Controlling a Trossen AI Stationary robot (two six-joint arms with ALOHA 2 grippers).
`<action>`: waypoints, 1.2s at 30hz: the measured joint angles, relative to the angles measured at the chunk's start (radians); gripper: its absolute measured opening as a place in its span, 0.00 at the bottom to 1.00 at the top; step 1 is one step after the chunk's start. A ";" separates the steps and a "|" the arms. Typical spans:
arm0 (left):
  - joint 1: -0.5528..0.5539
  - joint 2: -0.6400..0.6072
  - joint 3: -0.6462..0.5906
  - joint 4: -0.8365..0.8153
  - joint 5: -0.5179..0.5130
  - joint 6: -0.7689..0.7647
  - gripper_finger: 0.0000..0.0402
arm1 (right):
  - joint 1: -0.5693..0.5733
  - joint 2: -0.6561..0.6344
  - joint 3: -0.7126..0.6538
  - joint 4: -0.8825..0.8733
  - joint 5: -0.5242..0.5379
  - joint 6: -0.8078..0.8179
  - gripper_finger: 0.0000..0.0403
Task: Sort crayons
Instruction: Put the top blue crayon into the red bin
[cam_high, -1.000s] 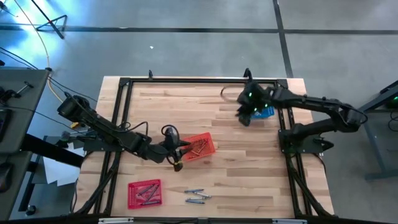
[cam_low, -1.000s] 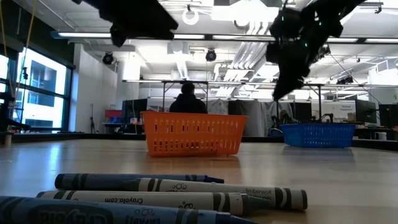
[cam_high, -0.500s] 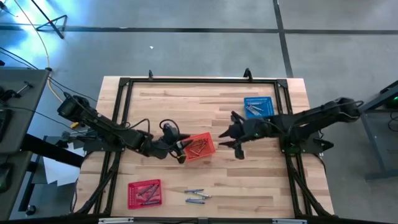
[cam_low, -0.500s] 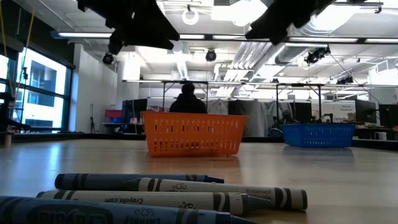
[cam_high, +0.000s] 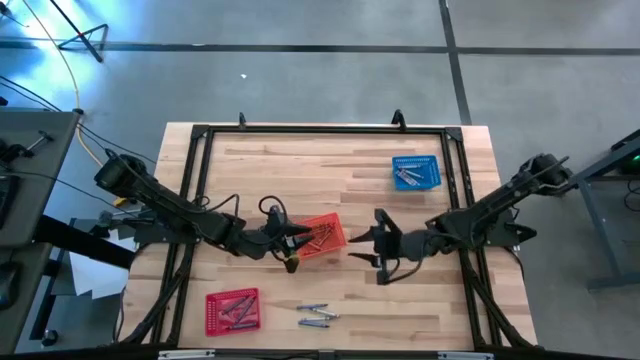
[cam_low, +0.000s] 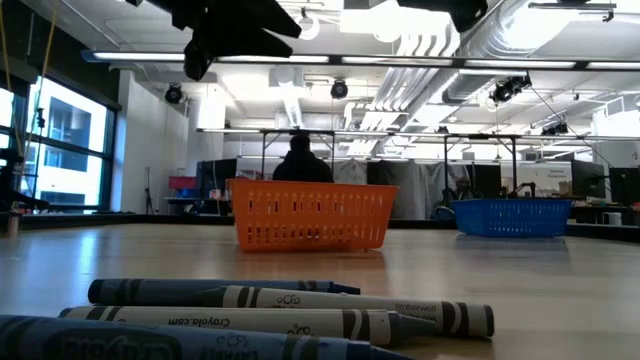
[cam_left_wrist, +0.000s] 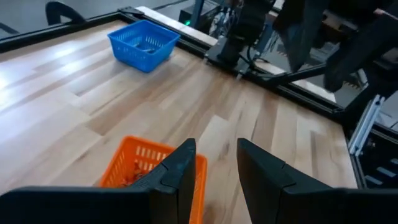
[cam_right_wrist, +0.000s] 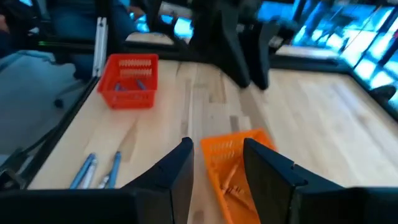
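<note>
Four blue and grey crayons (cam_high: 315, 317) lie loose on the table near its near edge; they fill the low view's foreground (cam_low: 290, 310). An orange mesh basket (cam_high: 322, 236) at the middle holds red-orange crayons. A blue basket (cam_high: 416, 171) at the far right holds bluish crayons. A red basket (cam_high: 232, 310) at the near left holds several crayons. My left gripper (cam_high: 292, 245) is open just left of the orange basket (cam_left_wrist: 134, 168) and holds nothing. My right gripper (cam_high: 355, 243) is open just right of that basket (cam_right_wrist: 239, 165), above the table.
A black frame (cam_high: 320, 130) runs around the wooden table top. Bare wood lies between the orange and blue baskets. In the low view a person (cam_low: 302, 160) sits far behind the table in the room.
My right gripper has left the blue basket at the far right and swung toward the table's near edge and left, ending beside the orange basket's right side. The baskets and loose crayons have stayed where they were.
</note>
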 joint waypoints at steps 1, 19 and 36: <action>-0.002 0.010 0.000 0.006 0.000 -0.001 0.26 | 0.008 0.007 0.000 0.022 0.016 -0.015 0.33; -0.003 0.248 0.080 0.222 0.143 0.081 0.26 | 0.013 0.013 0.000 0.093 0.030 0.028 0.33; -0.063 0.484 0.424 0.221 0.178 0.183 0.26 | 0.053 0.013 0.000 -0.007 -0.077 0.177 0.33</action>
